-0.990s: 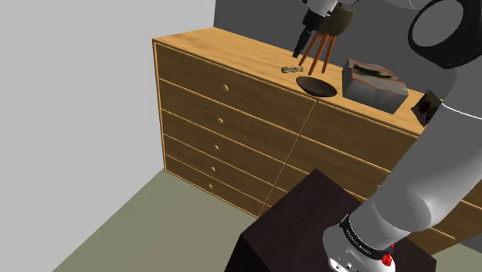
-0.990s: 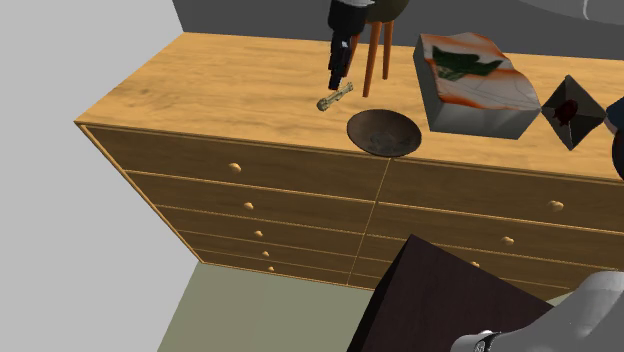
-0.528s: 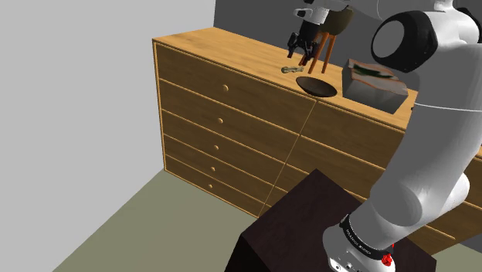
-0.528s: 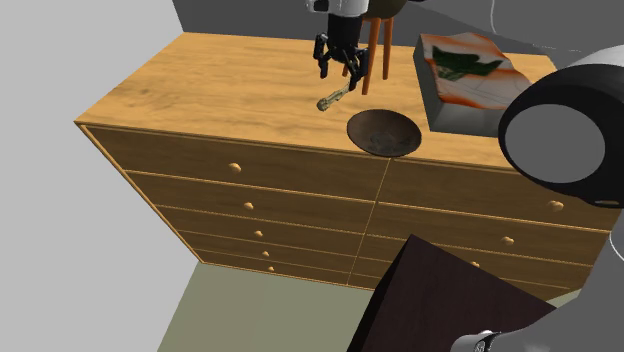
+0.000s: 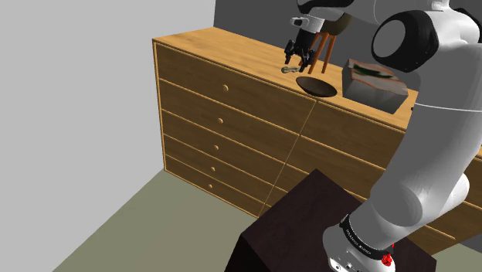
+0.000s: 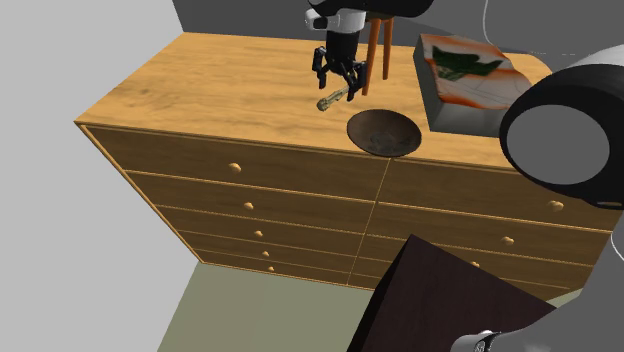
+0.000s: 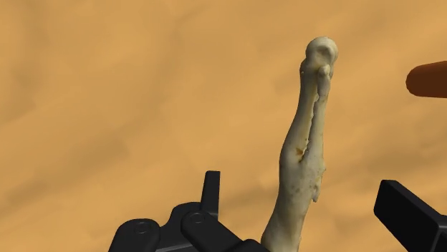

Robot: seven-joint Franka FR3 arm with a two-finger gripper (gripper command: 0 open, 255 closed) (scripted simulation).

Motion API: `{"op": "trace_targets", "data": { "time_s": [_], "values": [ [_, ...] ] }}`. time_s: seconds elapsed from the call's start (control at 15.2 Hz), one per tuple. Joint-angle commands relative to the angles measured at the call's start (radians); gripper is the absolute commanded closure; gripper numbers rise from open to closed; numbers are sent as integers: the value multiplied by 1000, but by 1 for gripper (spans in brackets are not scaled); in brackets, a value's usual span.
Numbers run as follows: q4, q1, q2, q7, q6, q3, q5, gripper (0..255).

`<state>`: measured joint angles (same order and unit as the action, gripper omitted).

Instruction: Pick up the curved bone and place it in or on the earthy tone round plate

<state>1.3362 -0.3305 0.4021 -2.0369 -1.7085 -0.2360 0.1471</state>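
Observation:
A pale curved bone (image 7: 304, 161) lies flat on the wooden dresser top (image 6: 220, 80); in the exterior views the bone (image 6: 333, 97) (image 5: 290, 69) rests just beside a dark brown round plate (image 6: 383, 132) (image 5: 316, 86). My black gripper (image 6: 339, 87) (image 5: 298, 60) hangs straight above the bone, close to it. Its fingers (image 7: 209, 197) stand apart on either side of the bone's near end without touching it, so my gripper (image 7: 304, 215) is open and holds nothing.
Orange-brown legs of a small stool (image 6: 377, 50) rise right behind the gripper; one leg tip (image 7: 428, 79) is seen near the bone's far end. A box with orange and green print (image 6: 472, 80) stands past the plate. A dark stand (image 5: 297, 228) sits below the dresser front.
The gripper has come down toward the bone and shifted slightly over it. A second ago its fingers already pointed down, but higher up; now they straddle the bone. The bone and plate have not moved.

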Motion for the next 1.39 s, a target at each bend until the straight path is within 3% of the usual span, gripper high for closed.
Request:
{"op": "trace_targets", "data": {
  "time_s": [0.0, 0.26, 0.33, 0.92, 1.32],
  "values": [
    [6, -1, 0, 0, -4, -1, 0, 0],
    [6, -1, 0, 0, -4, 0, 0, 0],
    [6, -1, 0, 0, -4, 0, 0, 255],
    [6, -1, 0, 0, -4, 0, 0, 255],
    [-93, -9, 12, 6, 83, -1, 1, 255]
  ]
}}
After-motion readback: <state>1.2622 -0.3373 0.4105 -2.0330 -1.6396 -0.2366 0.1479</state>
